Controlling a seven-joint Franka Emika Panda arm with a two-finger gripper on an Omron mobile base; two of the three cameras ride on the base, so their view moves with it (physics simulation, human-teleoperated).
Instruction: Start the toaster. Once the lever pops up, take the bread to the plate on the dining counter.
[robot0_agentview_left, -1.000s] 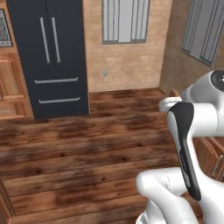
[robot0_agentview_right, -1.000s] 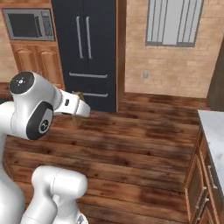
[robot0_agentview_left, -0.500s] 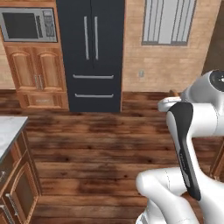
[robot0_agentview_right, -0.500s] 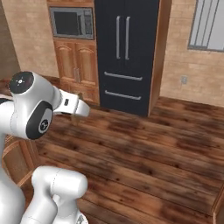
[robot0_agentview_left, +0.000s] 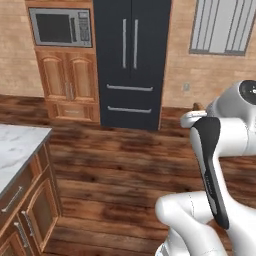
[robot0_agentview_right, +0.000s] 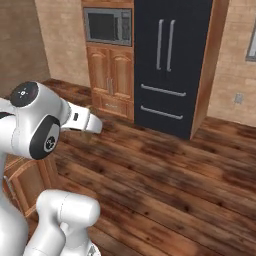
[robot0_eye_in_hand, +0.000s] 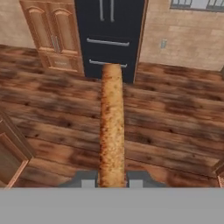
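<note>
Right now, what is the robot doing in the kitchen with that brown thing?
The robot is carrying a slice of bread. Its gripper is shut on the bread, which sticks out edge-on in front of the hand. The arm is held up over the wooden floor, facing a dark fridge and a microwave above wooden cabinets. A marble countertop is off to the robot's left. The bread has not yet been set down anywhere.

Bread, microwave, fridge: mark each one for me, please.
bread (robot0_eye_in_hand: 112, 127), hand view, on the middle of its crust edge, between the gripper's tips.
microwave (robot0_agentview_left: 56, 27), left base view, on its dark door glass.
fridge (robot0_agentview_right: 167, 65), right base view, on its upper doors beside the handles.
</note>
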